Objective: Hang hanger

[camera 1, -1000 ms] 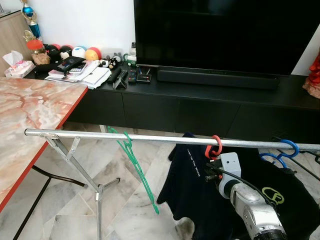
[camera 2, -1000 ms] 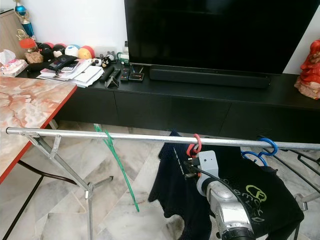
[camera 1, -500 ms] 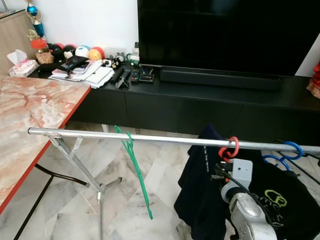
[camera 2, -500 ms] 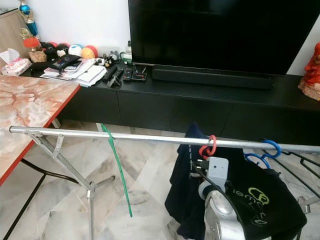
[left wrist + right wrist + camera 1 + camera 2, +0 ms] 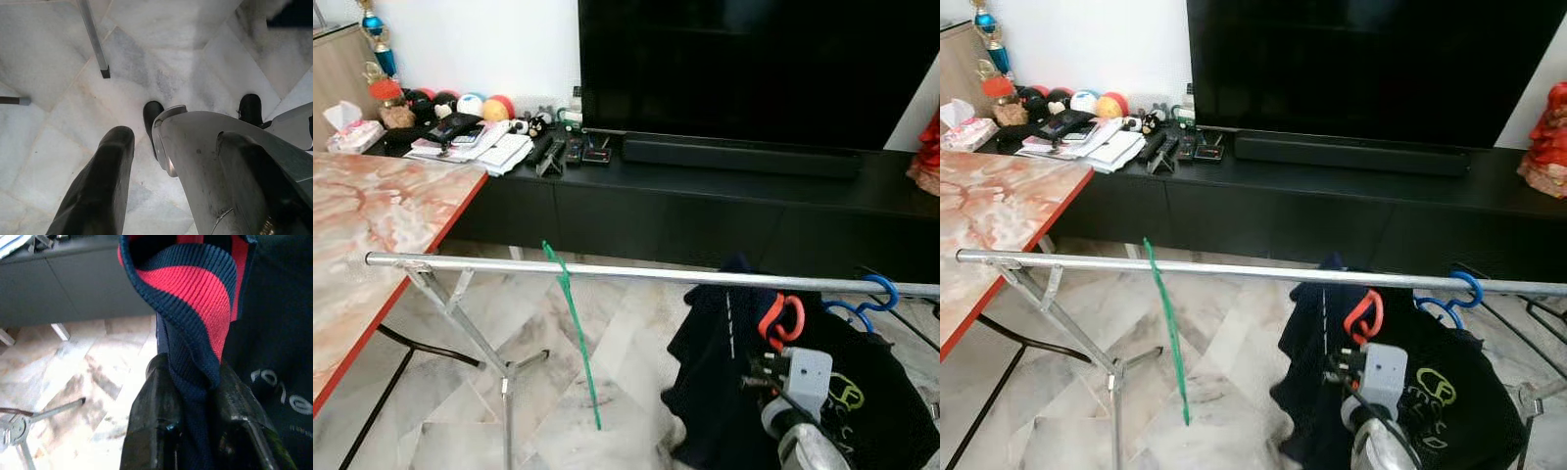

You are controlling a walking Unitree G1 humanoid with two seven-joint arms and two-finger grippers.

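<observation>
Red hanger now below the rail

The right gripper pinches the navy shirt's collar; its red hanger, hooked over the rail earlier, has dropped beneath. Left gripper hangs spread.

Marble floor, black TV console under dark television, marble-topped table, white wall.

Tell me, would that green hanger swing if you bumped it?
Probably. The green hanger hangs from the rail by its hook alone, already tilted, so a nudge would likely set it swinging. It looks thin, so probably light and a bit bendy. It might also slide along the smooth rail.
</observation>
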